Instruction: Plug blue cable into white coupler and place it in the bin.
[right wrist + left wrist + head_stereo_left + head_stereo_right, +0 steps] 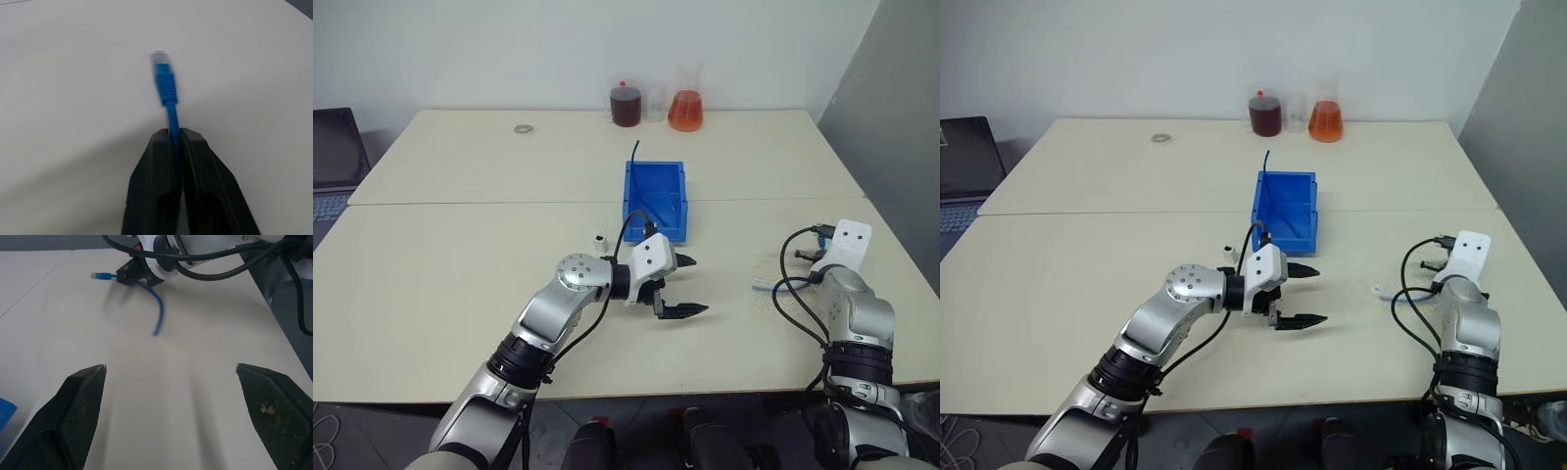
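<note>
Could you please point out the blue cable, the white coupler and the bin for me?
blue cable [165, 83], right wrist view, ribbed boot behind the plug.
white coupler [600, 240], left eye view, its body.
bin [654, 174], left eye view, floor near the far wall.

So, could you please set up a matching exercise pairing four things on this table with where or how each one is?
Things:
1. left tool
2. right tool
3. tiny white plastic coupler
4. rectangular bright-blue plastic bin

States:
A. shut on the thin light-blue cable
B. mid-table, ahead of the left tool
C. open, holding nothing
D. standing just left of the bin's near end

Pairs: 1-C, 2-A, 3-D, 4-B
</note>
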Controlling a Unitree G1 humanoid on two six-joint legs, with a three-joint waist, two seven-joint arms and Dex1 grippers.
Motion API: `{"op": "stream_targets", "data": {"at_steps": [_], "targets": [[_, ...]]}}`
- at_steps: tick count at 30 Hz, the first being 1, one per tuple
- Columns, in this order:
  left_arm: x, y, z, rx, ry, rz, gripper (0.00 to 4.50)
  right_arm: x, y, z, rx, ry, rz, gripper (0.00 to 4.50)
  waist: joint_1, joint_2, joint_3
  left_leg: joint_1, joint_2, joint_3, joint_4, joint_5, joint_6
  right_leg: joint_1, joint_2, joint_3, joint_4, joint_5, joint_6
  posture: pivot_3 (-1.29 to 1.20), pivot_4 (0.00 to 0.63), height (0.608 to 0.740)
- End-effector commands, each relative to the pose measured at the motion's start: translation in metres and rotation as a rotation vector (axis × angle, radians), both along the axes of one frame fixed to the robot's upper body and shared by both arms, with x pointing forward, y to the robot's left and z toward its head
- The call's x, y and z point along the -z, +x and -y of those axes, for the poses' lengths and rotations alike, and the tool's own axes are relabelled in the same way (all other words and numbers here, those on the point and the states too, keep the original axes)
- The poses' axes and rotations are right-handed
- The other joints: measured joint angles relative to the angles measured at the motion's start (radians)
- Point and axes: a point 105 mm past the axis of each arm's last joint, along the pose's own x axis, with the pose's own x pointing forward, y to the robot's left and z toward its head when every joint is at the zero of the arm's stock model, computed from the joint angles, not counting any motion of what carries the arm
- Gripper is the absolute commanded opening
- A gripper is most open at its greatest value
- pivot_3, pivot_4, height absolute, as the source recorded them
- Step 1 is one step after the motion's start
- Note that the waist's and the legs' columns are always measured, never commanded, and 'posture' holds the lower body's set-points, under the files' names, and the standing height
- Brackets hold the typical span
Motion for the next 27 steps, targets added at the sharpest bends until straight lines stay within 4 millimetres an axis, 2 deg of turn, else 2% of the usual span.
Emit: {"op": "stream_targets", "data": {"at_steps": [1, 4, 7, 9, 11, 13, 17, 19, 20, 25, 27], "targets": [[-0.015, 0.001, 0.004, 0.009, -0.022, 0.055, 4.50, -0.007, -0.003, 0.010, 0.022, -0.044, 0.017, 0.04, 0.000, 0.000, 0.000, 0.000, 0.000, 0.000, 0.000, 0.000, 0.000, 0.000, 0.000, 0.000, 0.000, 0.000, 0.000, 0.00, 0.150, 0.740], [-0.016, 0.001, 0.002, 0.007, -0.021, 0.059, 4.50, -0.011, -0.004, 0.012, -0.034, -0.110, 0.019, 0.04, 0.000, 0.000, 0.000, 0.000, 0.000, 0.000, 0.000, 0.000, 0.000, 0.000, 0.000, 0.000, 0.000, 0.000, 0.000, 0.00, 0.150, 0.740], [-0.021, 0.001, -0.009, -0.018, -0.029, 0.073, 4.50, -0.014, -0.005, 0.005, -0.217, -0.153, -0.001, 0.04, 0.000, 0.000, 0.000, 0.000, 0.000, 0.000, 0.000, 0.000, 0.000, 0.000, 0.000, 0.000, -0.001, -0.001, 0.001, 0.00, 0.150, 0.740], [-0.028, 0.004, -0.022, -0.061, -0.056, 0.095, 4.50, -0.018, -0.010, 0.003, -0.383, -0.242, -0.036, 0.04, 0.000, 0.000, 0.000, 0.000, 0.000, 0.000, 0.000, 0.000, 0.000, 0.000, 0.000, 0.000, -0.001, -0.001, 0.002, 0.00, 0.150, 0.740], [-0.036, 0.005, -0.037, -0.116, -0.081, 0.100, 4.50, -0.028, -0.014, 0.016, -0.454, -0.377, -0.045, 0.04, 0.000, 0.000, 0.000, 0.000, 0.000, 0.000, 0.000, 0.000, 0.000, 0.000, 0.000, 0.000, -0.001, -0.001, 0.002, 0.00, 0.150, 0.740], [-0.042, 0.002, -0.057, -0.196, -0.097, 0.107, 4.50, -0.038, -0.013, 0.012, -0.604, -0.392, -0.035, 0.04, -0.005, 0.000, 0.001, 0.000, 0.000, 0.001, 0.000, 0.000, 0.000, 0.000, 0.000, 0.000, -0.001, -0.001, 0.002, 0.00, 0.150, 0.740], [-0.047, -0.010, -0.094, -0.392, -0.142, 0.087, 4.50, -0.057, -0.008, -0.036, -0.963, -0.388, 0.029, 0.04, -0.026, 0.000, 0.001, 0.003, 0.002, 0.001, 0.000, 0.000, 0.000, 0.001, 0.001, 0.001, 0.000, -0.001, 0.003, 0.00, 0.150, 0.740], [-0.044, -0.011, -0.114, -0.574, -0.215, 0.062, 4.50, -0.065, -0.009, -0.072, -1.136, -0.366, 0.078, 0.04, -0.030, 0.000, 0.002, 0.004, 0.003, 0.000, 0.000, 0.000, 0.000, 0.001, 0.002, 0.001, 0.000, -0.001, 0.003, 0.00, 0.150, 0.740], [-0.035, -0.021, -0.121, -0.640, -0.229, 0.032, 4.50, -0.067, -0.010, -0.092, -1.219, -0.360, 0.099, 0.04, -0.030, 0.000, 0.002, 0.003, 0.003, -0.001, 0.000, 0.000, 0.000, 0.001, 0.002, 0.000, 0.001, -0.001, 0.003, 0.00, 0.150, 0.740], [-0.005, -0.069, -0.135, -0.872, -0.233, -0.037, 4.50, -0.059, -0.024, -0.171, -1.524, -0.314, 0.139, 0.04, -0.024, -0.002, 0.002, 0.003, 0.003, -0.005, 0.000, 0.000, 0.000, 0.001, 0.001, 0.000, 0.001, -0.002, 0.002, 0.00, 0.150, 0.740], [0.003, -0.083, -0.138, -0.940, -0.226, -0.056, 4.50, -0.053, -0.027, -0.192, -1.591, -0.297, 0.133, 0.04, -0.004, -0.003, 0.003, 0.002, 0.002, -0.006, 0.000, 0.000, 0.000, 0.001, -0.001, 0.000, 0.001, -0.002, 0.002, 0.00, 0.150, 0.740]]}}
